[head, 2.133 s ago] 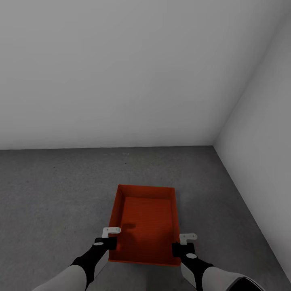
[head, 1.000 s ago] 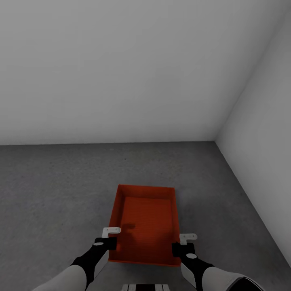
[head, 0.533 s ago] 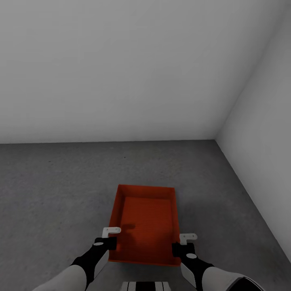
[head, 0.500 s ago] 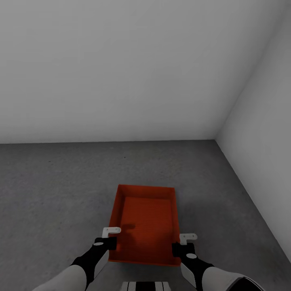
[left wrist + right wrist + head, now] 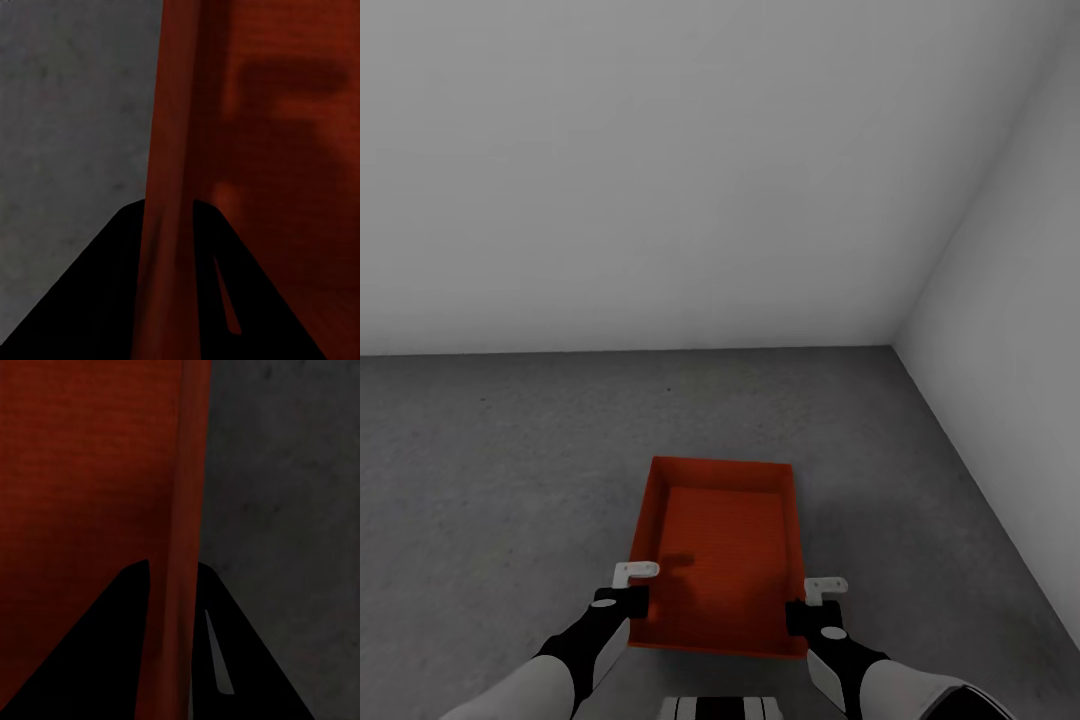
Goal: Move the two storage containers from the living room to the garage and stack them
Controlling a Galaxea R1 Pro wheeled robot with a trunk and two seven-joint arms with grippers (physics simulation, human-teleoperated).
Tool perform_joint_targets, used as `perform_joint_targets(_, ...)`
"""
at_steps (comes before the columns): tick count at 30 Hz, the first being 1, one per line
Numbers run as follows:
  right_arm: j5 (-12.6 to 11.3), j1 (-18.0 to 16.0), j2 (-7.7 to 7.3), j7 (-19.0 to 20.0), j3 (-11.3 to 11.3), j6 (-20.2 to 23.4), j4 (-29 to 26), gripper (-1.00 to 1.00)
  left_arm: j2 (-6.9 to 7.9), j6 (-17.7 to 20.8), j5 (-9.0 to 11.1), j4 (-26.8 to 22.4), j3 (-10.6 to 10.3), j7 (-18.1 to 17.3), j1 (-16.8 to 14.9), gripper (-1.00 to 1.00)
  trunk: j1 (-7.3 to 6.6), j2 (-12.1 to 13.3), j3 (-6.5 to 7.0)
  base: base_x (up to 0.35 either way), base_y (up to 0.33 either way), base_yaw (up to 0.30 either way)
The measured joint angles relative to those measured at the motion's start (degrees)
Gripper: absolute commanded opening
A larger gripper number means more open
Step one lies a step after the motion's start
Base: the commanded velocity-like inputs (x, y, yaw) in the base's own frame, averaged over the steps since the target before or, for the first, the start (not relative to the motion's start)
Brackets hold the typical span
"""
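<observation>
Looked like a bare garage or utility room: rough, speckled dark grey concrete floor (image 5: 510, 470) running to plain white-grey walls (image 5: 660, 170) that met in an unfurnished corner at the right, with only a red-orange storage container (image 5: 720, 550) showing against it.

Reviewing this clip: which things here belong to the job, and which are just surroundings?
Part of the job:
- red bin
- concrete floor
- left gripper, clamped on the bin's left wall
- right gripper, clamped on the bin's right wall

Just surroundings:
- back wall
- side wall
</observation>
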Motion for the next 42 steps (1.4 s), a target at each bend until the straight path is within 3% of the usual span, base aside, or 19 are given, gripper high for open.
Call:
perform_joint_targets(5, -0.05, -0.01, 0.04, -0.04, 0.06, 0.0, 0.01, -1.0, 0.03, -0.01, 0.02, 0.02, -0.01, -0.03, 0.0, -1.0, 0.0, 0.0, 0.0, 0.0, 0.0, 0.0)
perform_joint_targets(6, -0.06, -0.02, 0.04, -0.05, 0.08, 0.0, 0.02, -1.0, 0.04, -0.01, 0.0, 0.02, 0.01, -0.04, 0.0, 1.0, 0.0, 0.0, 0.0, 0.0, 0.0, 0.0)
perform_joint_targets(7, 0.71, -0.05, -0.52, -1.06, 1.31, 0.01, -0.22, 1.0, 0.05, 0.0, 0.89, 0.32, -0.49, -0.08, 0.02, 1.0, 0.0, 0.0, 0.0, 0.0, 0.0, 0.0)
perform_joint_targets(9, 0.18, -0.03, -2.7, -2.01, 0.43, -0.15, -0.16, 1.0, 0.06, 0.03, 0.76, 0.28, -0.48, 0.05, 0.01, 1.0, 0.0, 0.0, 0.0, 0.0, 0.0, 0.0)
perform_joint_targets(42, 0.06, -0.02, -2.84, -2.54, 0.23, -0.22, -0.14, 1.0, 0.07, 0.07, 0.34, 0.22, -0.31, 0.04, 0.0, 1.0, -0.44, 0.79, 0.36, 0.0, 0.0, 0.0)
